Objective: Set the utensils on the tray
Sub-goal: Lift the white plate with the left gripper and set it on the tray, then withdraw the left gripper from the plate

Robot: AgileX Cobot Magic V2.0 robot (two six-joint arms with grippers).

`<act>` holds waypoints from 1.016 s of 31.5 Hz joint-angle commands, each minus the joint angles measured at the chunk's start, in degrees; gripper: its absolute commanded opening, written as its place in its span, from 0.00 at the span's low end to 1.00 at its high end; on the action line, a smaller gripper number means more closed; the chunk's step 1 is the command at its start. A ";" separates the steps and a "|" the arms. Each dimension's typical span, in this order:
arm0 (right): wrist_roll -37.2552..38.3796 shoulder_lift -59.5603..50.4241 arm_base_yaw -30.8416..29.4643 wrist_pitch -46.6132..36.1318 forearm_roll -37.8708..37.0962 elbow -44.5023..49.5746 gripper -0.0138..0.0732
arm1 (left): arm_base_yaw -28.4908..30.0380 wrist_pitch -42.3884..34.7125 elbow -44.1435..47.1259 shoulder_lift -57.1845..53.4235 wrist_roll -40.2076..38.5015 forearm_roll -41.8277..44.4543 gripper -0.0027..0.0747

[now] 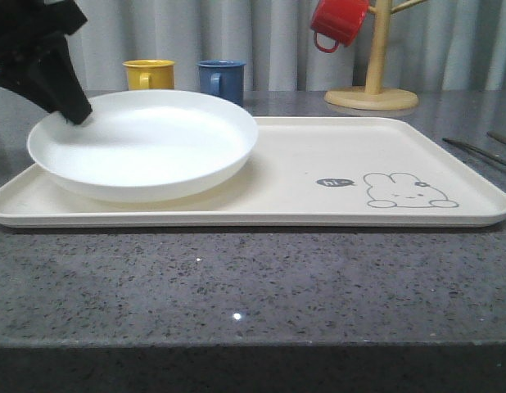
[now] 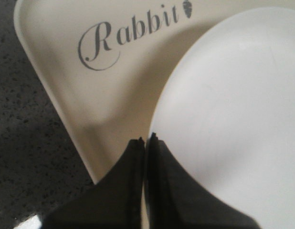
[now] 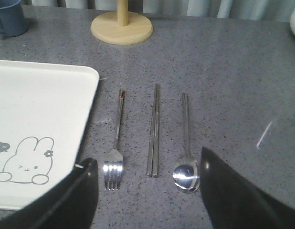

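While off the tray, shiny silver fork, chopsticks, spoon

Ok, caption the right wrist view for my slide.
Open right gripper above fork, chopsticks and spoon lying side by side on the counter beside the tray.

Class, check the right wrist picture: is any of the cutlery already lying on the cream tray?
No: the fork, chopsticks and spoon all lie side by side on the grey table, beside the tray.

The left claw, its fingers pressed together, pinches the white plate's rim on the cream tray.
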 commanded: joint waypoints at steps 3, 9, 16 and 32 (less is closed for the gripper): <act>-0.51 0.68 -0.37 -3.91 -0.73 -1.79 0.72 | -0.46 -1.82 -1.78 -0.80 -0.60 -3.04 0.25; -0.51 0.68 -0.37 -3.91 -0.73 -1.79 0.72 | -0.46 5.23 -7.15 -2.82 -4.17 2.86 0.45; -0.51 0.68 -0.37 -3.91 -0.73 -1.79 0.72 | -9.51 4.42 -9.04 -17.47 -10.05 11.42 0.36; -0.51 1.20 -0.37 -3.26 -0.08 -1.87 0.71 | -31.89 -3.19 22.40 -47.16 -28.87 33.10 0.36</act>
